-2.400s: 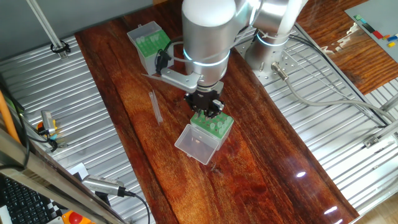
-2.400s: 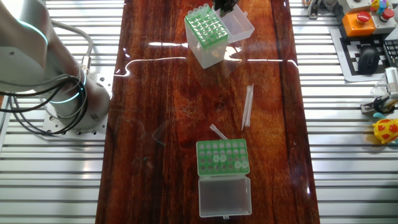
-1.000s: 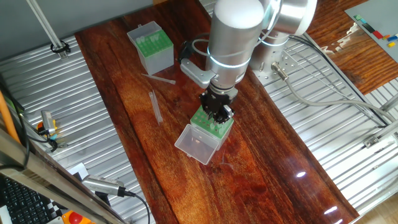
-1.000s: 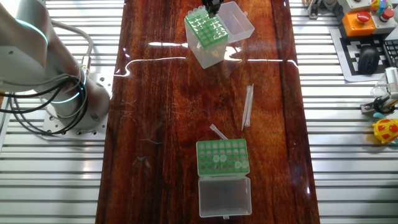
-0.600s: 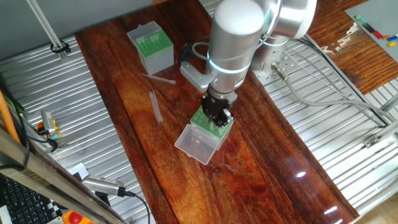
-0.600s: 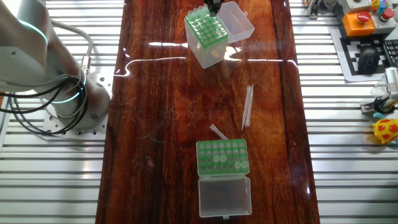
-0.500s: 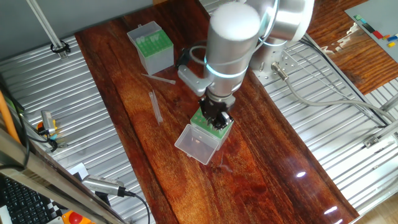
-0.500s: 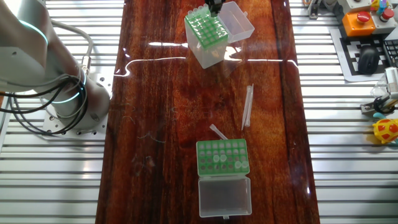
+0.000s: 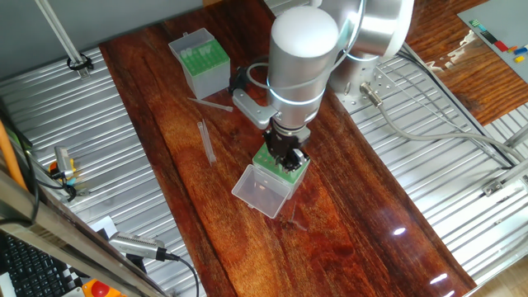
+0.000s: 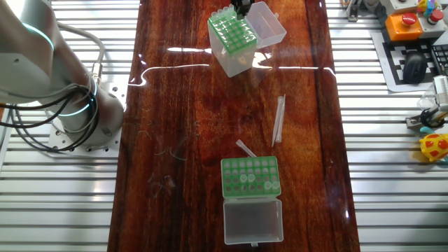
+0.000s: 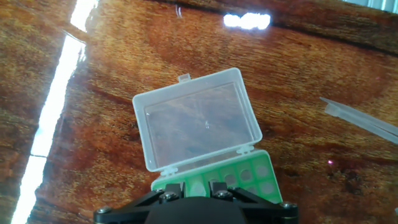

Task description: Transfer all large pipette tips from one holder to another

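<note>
Arm upright, claw [image 9: 286, 157] pointing down, fingers hidden

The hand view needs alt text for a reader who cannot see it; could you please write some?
A green rack with its clear hinged lid lying open on a glossy wooden table, seen from just above; the pincer's dark body fills the bottom edge. Pale pipette tips lie at right.

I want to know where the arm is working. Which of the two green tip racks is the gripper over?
The rack with its clear lid lying open on the table; the gripper hangs right above its holes. The other green rack stands farther off.
</note>
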{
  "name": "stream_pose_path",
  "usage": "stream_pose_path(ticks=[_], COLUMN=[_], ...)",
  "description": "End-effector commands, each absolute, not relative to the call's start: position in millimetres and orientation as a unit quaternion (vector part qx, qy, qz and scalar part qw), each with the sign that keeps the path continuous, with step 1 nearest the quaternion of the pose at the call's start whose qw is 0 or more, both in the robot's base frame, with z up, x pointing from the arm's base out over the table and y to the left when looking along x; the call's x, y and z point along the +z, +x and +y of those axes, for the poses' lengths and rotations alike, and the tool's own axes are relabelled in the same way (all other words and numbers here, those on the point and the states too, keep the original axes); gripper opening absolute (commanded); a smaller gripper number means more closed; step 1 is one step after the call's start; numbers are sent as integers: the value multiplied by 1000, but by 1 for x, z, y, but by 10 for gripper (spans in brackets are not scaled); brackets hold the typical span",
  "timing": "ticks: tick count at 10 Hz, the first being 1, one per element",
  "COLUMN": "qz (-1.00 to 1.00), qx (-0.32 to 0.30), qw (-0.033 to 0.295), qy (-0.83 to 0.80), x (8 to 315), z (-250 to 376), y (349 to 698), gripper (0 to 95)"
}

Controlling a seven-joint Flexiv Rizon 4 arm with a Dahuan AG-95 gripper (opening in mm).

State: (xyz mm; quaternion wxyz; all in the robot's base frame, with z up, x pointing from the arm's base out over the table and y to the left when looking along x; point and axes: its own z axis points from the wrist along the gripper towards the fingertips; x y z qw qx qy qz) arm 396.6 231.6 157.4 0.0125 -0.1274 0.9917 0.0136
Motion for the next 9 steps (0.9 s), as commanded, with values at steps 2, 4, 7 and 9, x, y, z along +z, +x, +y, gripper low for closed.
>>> stream_pose_path(ticks=[2, 4, 7, 9], qz=[991, 990, 989, 989], qx=[15, 15, 17, 17], qw=[10, 10, 13, 3], qy=[-133, -137, -144, -146], x=[155, 153, 148, 155], z=[231, 230, 230, 231], y=[395, 392, 392, 396], gripper=[190, 190, 0, 0])
